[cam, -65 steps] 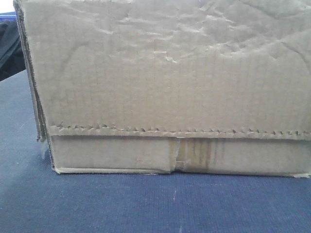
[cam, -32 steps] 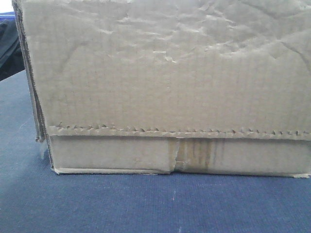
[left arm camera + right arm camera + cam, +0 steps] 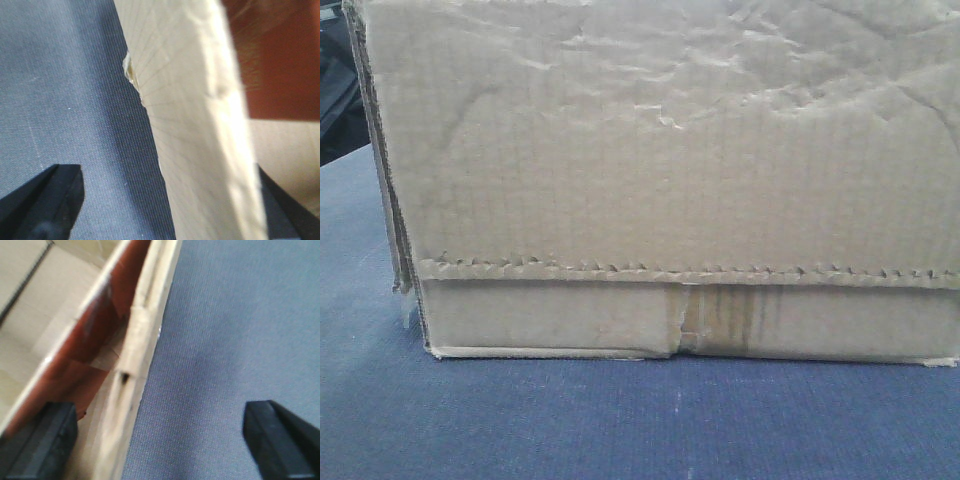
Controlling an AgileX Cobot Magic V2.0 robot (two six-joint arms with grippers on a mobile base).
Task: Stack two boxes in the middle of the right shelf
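Note:
A large brown cardboard box with a wrinkled face and a serrated flap edge fills the front view, resting on blue cloth. No gripper shows in that view. In the left wrist view my left gripper is open, and the box's side wall stands between its fingers, close to the right finger. In the right wrist view my right gripper is open astride the opposite wall edge, which lies near the left finger. The shelf and a second box are out of view.
Blue cloth covers the surface under and around the box in both wrist views. A red-brown surface shows beyond the box wall in the left wrist view, and also in the right wrist view. A dark object sits at the far left.
Almost nothing. The box stays put on the cloth. The blue strip at the top left corner of the front view has gone dark.

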